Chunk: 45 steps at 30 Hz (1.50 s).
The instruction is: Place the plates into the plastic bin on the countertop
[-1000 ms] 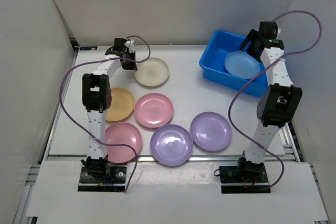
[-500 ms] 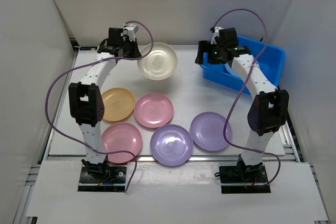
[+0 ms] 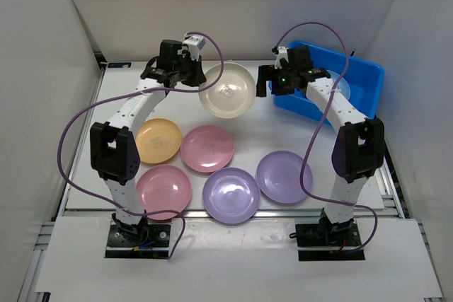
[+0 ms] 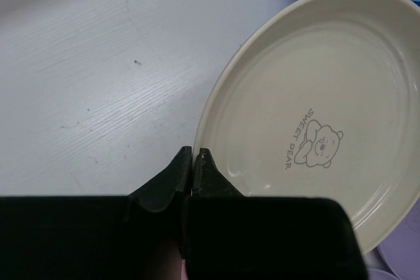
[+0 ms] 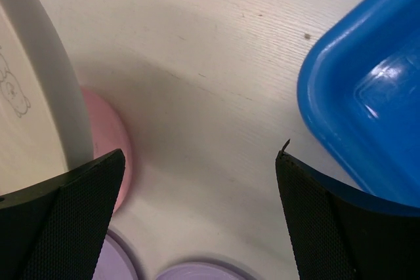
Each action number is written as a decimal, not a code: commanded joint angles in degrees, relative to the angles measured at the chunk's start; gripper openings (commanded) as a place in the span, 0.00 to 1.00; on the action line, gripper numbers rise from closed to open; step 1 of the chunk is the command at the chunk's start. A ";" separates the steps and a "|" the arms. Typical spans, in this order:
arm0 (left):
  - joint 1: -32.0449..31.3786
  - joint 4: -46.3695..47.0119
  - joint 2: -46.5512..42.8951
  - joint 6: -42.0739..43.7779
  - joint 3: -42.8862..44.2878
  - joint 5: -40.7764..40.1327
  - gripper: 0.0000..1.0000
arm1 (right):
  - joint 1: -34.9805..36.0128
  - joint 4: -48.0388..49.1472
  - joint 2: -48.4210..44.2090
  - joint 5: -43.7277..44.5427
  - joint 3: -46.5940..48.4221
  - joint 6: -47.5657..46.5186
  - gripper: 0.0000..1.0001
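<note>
Left gripper [image 4: 192, 157]: your jaws are clamped on the rim of the cream plate [image 3: 226, 90], which is tilted and raised off the countertop [image 3: 248, 129].
On countertop: yellow-orange plate [image 3: 158, 139], pink plates [image 3: 207, 148] and purple plates [image 3: 231, 194] lie flat.
Right gripper [image 5: 200, 155]: yours is wide open and empty, just beside the cream plate.
Plastic bin [image 3: 364, 79]: far right corner.

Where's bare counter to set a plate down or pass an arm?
Free: the countertop between the blue bin, centre pink plate and right purple plate; also the back strip along the wall. Crowded: five plates at front, packed close. The cream plate, held by the left gripper, hangs over mid-table.
</note>
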 commanded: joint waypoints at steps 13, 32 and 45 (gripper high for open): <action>-2.19 1.02 -4.88 -0.83 -2.95 -2.92 0.10 | -0.12 -1.10 -8.33 6.11 2.65 -0.01 0.98; -2.54 4.89 -6.46 -1.01 -2.86 4.29 0.17 | 0.06 3.82 -2.70 -10.79 2.05 3.93 0.00; -1.05 4.19 -12.07 -1.88 -14.27 -7.49 0.99 | -20.76 -5.66 -4.11 12.49 6.00 18.41 0.00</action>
